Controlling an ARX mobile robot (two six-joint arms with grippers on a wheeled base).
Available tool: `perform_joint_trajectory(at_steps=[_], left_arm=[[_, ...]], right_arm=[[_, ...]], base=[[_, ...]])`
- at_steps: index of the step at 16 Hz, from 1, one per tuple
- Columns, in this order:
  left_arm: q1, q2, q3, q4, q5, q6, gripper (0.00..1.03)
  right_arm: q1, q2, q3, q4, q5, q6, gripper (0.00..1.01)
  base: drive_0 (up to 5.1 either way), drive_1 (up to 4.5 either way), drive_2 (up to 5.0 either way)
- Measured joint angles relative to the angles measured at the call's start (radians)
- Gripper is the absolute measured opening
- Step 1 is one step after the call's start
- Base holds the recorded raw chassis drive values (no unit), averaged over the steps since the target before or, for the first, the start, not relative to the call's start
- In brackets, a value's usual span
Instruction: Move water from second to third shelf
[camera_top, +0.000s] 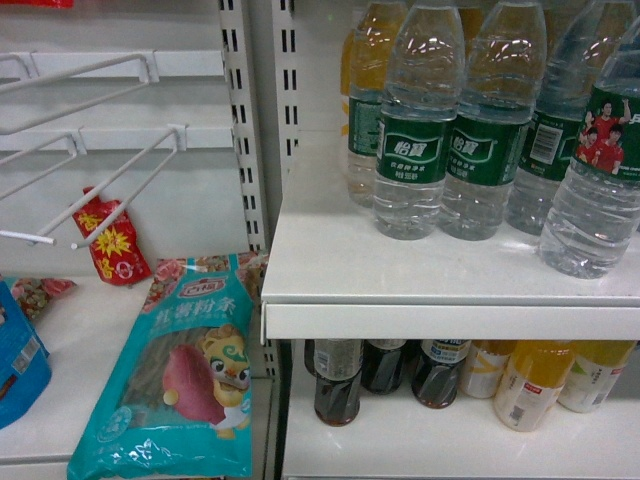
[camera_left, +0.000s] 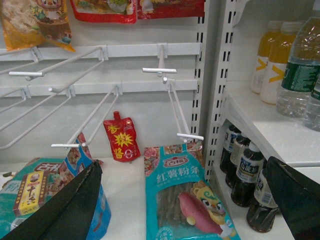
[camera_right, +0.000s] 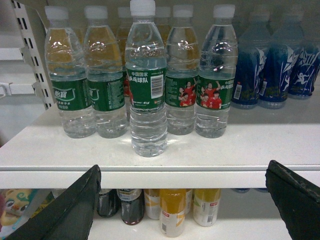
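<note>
**Water bottle set forward on the shelf, both grippers empty**

The water bottle (camera_right: 146, 80) is seen upright on the white shelf (camera_right: 160, 150), just in front of the row of green-labelled bottles (camera_right: 105, 85) and nearer the shelf's front edge. The right gripper (camera_right: 182, 210) is held wide open below that edge, nothing gripped. The left gripper (camera_left: 185, 205) is likewise spread wide and empty, left of the shelf, above a teal snack bag (camera_left: 187, 200).

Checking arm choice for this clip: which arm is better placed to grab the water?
Right. Its fingers are open and squarely face the water bottle standing forward of the row. The left gripper faces the hanging-snack bay, with the water off to its side.
</note>
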Motion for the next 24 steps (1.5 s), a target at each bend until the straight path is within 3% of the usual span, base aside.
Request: perform_joint_trajectory(at_steps=[24], left_arm=[[0.0,0.0,0.0,0.0,0.0,0.0,0.98]], right_arm=[[0.0,0.0,0.0,0.001,0.0,-0.001,0.98]], base=[[0.0,0.0,0.0]])
